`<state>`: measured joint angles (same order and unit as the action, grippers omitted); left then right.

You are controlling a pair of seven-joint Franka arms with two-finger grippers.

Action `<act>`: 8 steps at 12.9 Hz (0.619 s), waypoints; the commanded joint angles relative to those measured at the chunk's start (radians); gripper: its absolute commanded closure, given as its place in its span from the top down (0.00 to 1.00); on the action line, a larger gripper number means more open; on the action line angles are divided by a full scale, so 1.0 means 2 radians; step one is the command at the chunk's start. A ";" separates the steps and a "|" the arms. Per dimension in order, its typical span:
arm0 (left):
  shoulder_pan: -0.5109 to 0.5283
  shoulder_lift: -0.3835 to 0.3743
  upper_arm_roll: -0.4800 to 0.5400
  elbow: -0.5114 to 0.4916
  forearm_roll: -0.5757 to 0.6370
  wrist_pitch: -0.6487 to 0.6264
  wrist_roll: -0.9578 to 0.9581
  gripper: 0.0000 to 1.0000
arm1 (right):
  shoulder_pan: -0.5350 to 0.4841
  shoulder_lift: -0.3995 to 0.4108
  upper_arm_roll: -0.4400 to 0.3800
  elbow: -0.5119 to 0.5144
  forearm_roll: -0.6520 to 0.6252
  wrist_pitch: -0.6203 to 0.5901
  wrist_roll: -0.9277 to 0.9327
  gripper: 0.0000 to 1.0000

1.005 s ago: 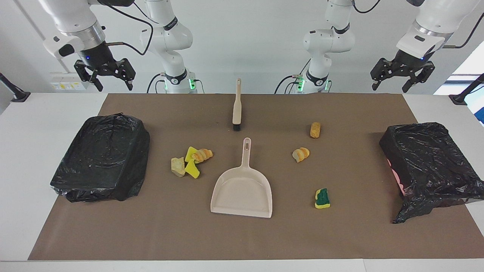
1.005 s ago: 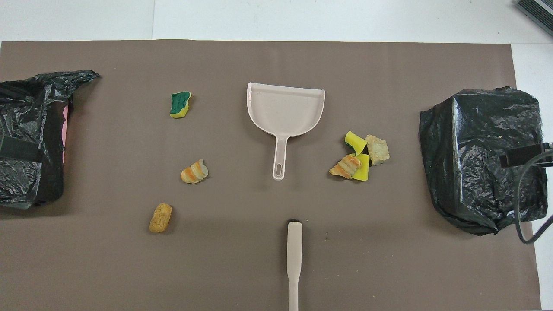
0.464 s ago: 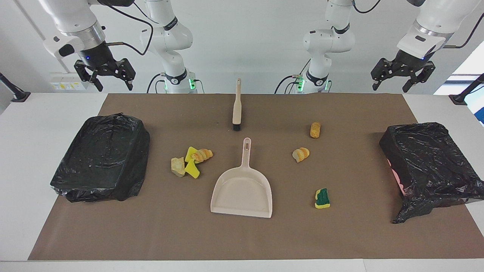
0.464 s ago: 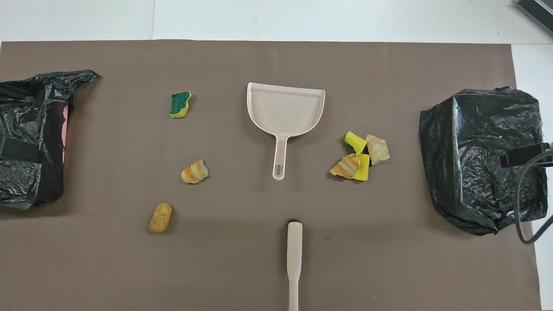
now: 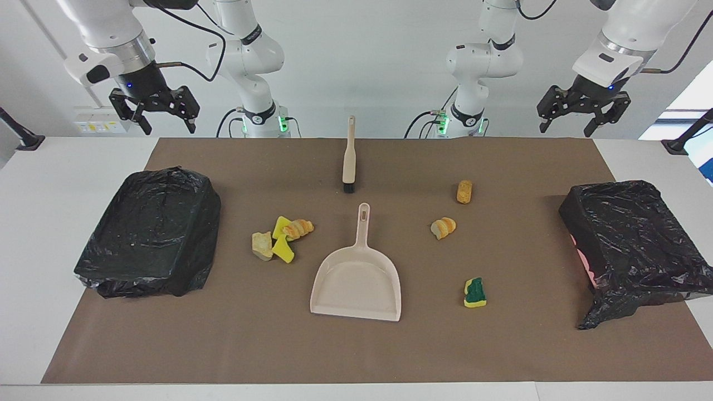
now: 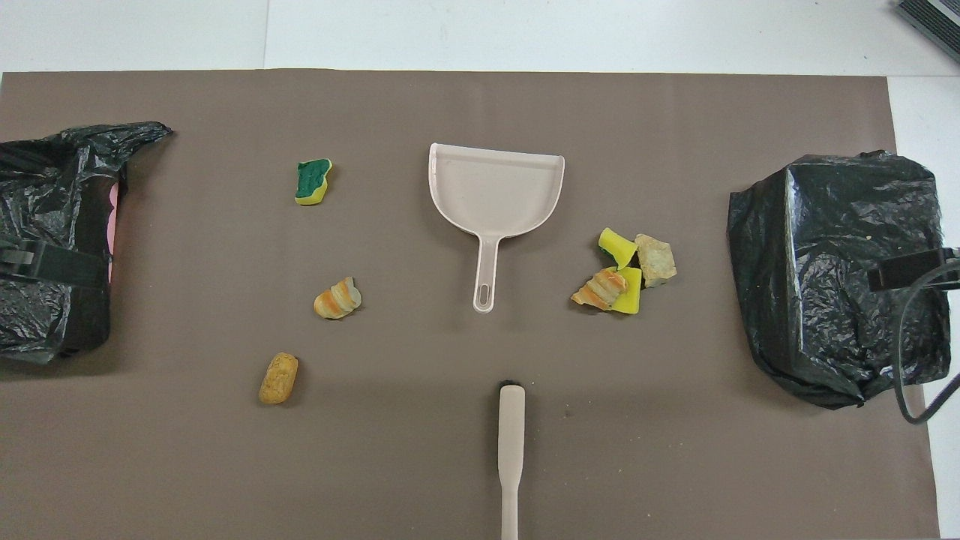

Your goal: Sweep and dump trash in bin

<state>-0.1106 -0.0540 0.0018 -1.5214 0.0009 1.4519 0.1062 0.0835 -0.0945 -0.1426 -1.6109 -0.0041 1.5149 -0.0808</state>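
Note:
Trash lies scattered on the brown mat (image 5: 501,345). A cluster of yellow sponge pieces and bread-like chunks (image 5: 281,236) (image 6: 626,270) sits beside the beige dustpan (image 5: 356,284) (image 6: 495,187), toward the right arm's end. A striped chunk (image 5: 443,227), a tan chunk (image 5: 464,191) and a green-topped sponge (image 5: 474,292) lie toward the left arm's end. The beige brush (image 5: 349,156) (image 6: 511,442) lies nearer to the robots than the dustpan's handle. My left gripper (image 5: 579,117) and right gripper (image 5: 167,120) hang open and empty, high over the table's robot-side corners.
A bin lined with a black bag (image 5: 150,234) (image 6: 832,277) stands at the right arm's end. Another black-bagged bin (image 5: 629,234) (image 6: 45,240) stands at the left arm's end, with a pink wall showing. White table (image 5: 50,184) surrounds the mat.
My left gripper has shifted a little toward the table's middle. The right gripper has barely moved. Nothing on the mat has shifted.

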 commanded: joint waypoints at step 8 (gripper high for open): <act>-0.094 -0.052 0.001 -0.108 -0.018 0.053 -0.097 1.00 | -0.001 0.001 -0.003 0.003 0.011 0.003 -0.006 1.00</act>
<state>-0.2431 -0.1066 -0.0085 -1.6472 -0.0230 1.5023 -0.0234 0.0835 -0.0944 -0.1426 -1.6109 -0.0041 1.5149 -0.0808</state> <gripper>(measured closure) 0.000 0.000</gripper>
